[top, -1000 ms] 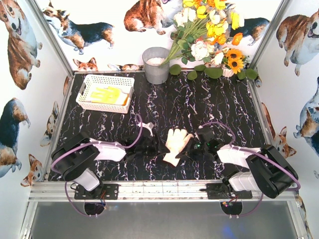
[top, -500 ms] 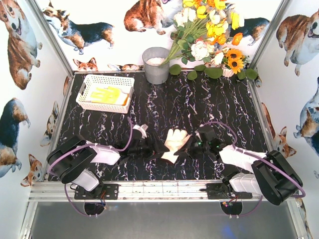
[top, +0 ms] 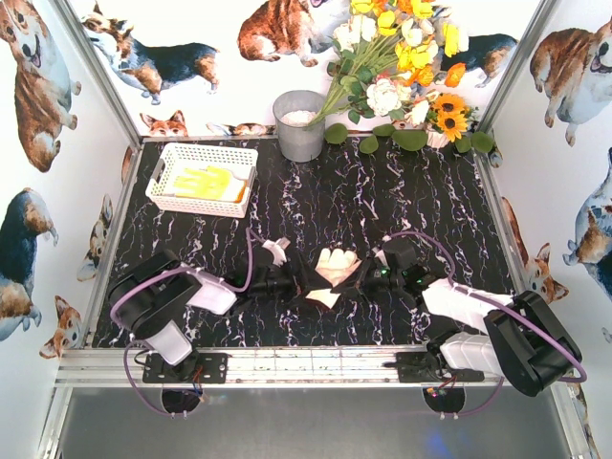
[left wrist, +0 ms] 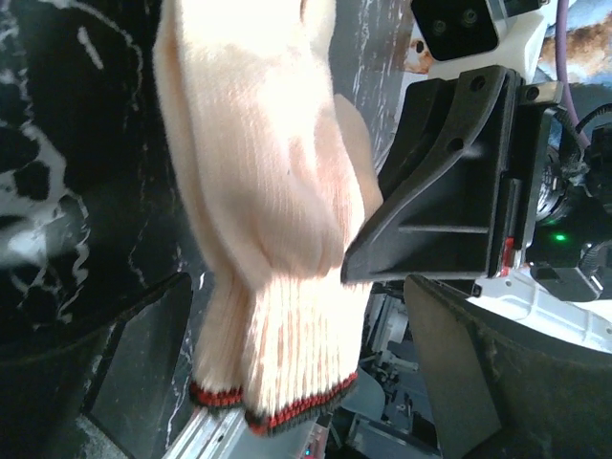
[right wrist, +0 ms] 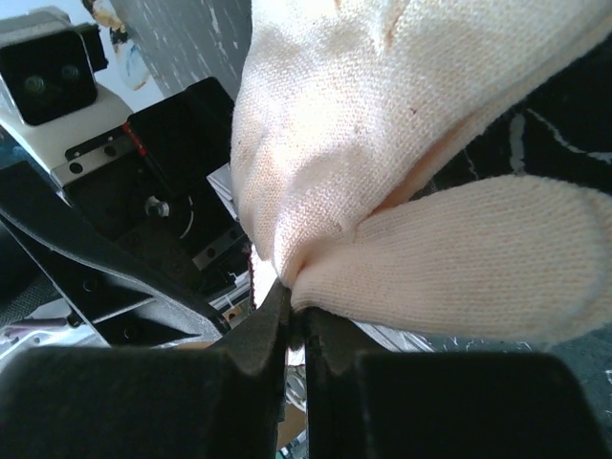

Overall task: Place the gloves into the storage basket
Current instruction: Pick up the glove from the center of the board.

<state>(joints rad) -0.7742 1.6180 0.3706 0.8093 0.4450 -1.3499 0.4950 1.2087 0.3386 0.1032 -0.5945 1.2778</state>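
A cream-white glove (top: 334,267) with a red-and-black cuff hangs bunched between the two grippers at the near middle of the black marble table. My right gripper (top: 357,278) is shut on the glove's edge by the thumb, seen close in the right wrist view (right wrist: 296,320), where the glove (right wrist: 382,124) fills the top. My left gripper (top: 308,285) is open, its jaws standing wide on either side of the glove's cuff (left wrist: 287,363) without touching it. The white lattice storage basket (top: 170,156) stands at the far left and holds a yellow glove (top: 207,182).
A grey metal bucket (top: 299,124) stands at the back centre, with a flower bunch (top: 402,67) to its right. Corgi-print walls close in the table on three sides. An aluminium rail (top: 306,363) runs along the near edge.
My left gripper has opened wider and now straddles the glove's cuff. My right gripper has pinched the glove, which is now bunched and raised instead of lying flat.
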